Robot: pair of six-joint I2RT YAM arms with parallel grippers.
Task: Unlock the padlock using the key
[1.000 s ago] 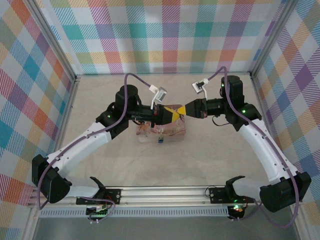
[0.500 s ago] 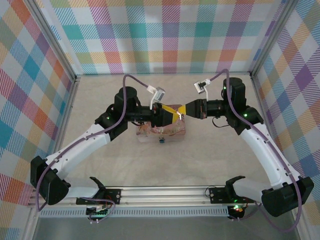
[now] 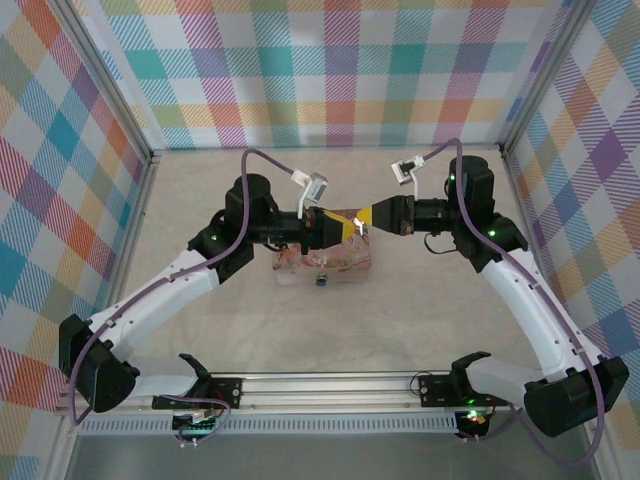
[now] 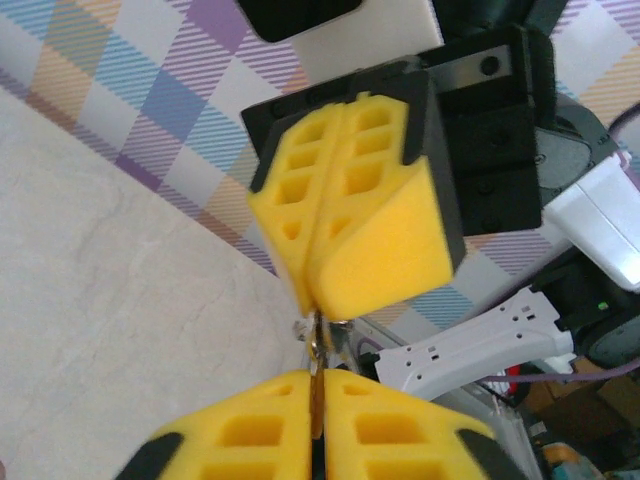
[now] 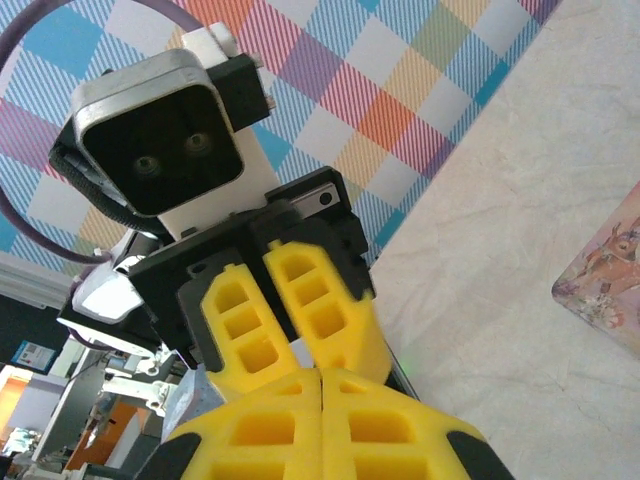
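Both grippers face each other tip to tip in the air over the far side of the pink tin (image 3: 340, 262). My left gripper (image 4: 318, 375) is shut on the key (image 4: 318, 358), a thin brassy blade seen edge-on that runs up to the other gripper. My right gripper (image 4: 318, 300) is shut, and a tiny silvery metal piece (image 4: 346, 336) pokes out at its tips around the key; it looks like part of the key bunch. From above, a small gap parts the left gripper (image 3: 345, 230) and the right gripper (image 3: 360, 221). In the right wrist view, my right gripper (image 5: 322, 372) faces the left one's yellow fingers (image 5: 250, 325).
The pink tin (image 5: 610, 275) lies flat on the beige cloth, below and just nearer than the grippers. A small dark-blue bit (image 3: 320, 281) sits at its near edge. Checked walls (image 3: 330, 70) close in the back and both sides.
The left jaws opened and shut again on the key. Both grippers have barely moved, still tip to tip. The tin has not moved.
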